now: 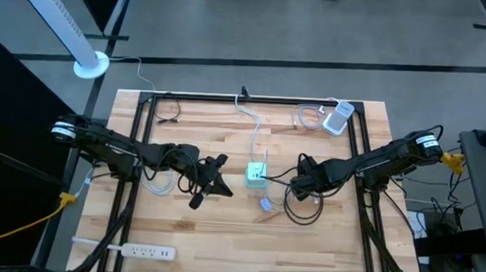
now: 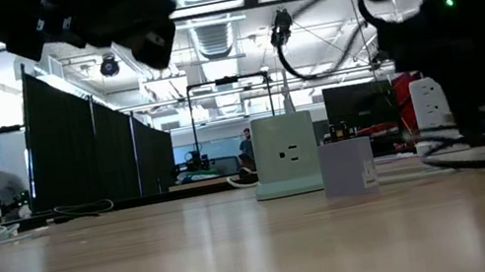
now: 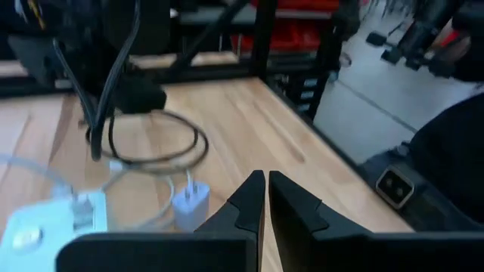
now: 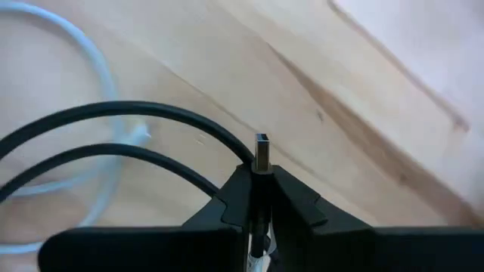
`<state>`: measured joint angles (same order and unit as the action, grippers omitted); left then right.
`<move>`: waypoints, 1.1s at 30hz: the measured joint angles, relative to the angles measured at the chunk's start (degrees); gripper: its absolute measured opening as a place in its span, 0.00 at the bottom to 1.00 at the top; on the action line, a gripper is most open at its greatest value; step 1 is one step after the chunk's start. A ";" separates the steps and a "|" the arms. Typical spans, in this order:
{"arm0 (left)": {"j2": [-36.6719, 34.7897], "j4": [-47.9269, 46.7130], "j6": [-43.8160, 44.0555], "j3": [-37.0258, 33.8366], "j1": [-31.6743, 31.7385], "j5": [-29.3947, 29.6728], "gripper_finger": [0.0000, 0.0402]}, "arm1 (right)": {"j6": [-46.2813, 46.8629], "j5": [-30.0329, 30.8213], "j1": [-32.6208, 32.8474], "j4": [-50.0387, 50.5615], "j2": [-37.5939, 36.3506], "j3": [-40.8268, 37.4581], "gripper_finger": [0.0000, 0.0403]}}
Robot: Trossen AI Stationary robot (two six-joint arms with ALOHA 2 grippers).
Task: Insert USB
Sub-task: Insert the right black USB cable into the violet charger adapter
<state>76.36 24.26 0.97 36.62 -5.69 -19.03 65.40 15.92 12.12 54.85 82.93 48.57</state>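
wooden table (image 1: 221, 235); right tool (image 4: 261, 198) clamps usb plug (image 4: 262, 153).

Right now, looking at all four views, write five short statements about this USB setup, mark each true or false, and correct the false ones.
1. The right gripper holds a USB plug. True.
2. The left gripper grips the small white charger. False: its fingers are shut on nothing and the charger lies apart on the table.
3. The green outlet block lies between the two arms. True.
4. The white power strip sits on the green block. False: it lies near the table's edge.
5. The USB plug is already inserted. False: its metal end is bare.
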 joint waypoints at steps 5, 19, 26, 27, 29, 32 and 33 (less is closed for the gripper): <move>-0.04 3.89 0.00 0.00 0.02 0.00 0.02 | -5.89 2.73 -0.02 2.16 -0.15 3.47 0.05; 0.00 10.76 -1.89 0.00 0.11 0.52 0.02 | -19.50 18.85 15.61 2.98 -2.34 6.18 0.05; 0.03 18.88 -2.57 0.00 -0.37 0.18 0.02 | -25.52 23.39 27.32 -0.68 -1.88 6.09 0.05; 0.05 19.55 -2.62 0.00 -0.72 0.06 0.02 | -27.19 23.51 28.55 -1.93 -1.88 6.09 0.05; 0.09 21.03 -2.70 0.00 -1.48 0.01 0.02 | -30.86 24.21 30.47 -4.78 -1.88 6.09 0.05; 0.16 22.24 -4.19 0.00 -2.93 0.02 0.02 | -36.64 25.80 32.00 -9.14 -1.88 6.06 0.05; 0.49 22.85 -4.80 0.00 -3.43 0.02 0.02 | -38.62 26.12 32.16 -10.63 -1.88 6.06 0.05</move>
<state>76.84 47.10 -3.83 36.62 -9.12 -19.00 26.78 42.04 44.28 44.22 81.06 54.63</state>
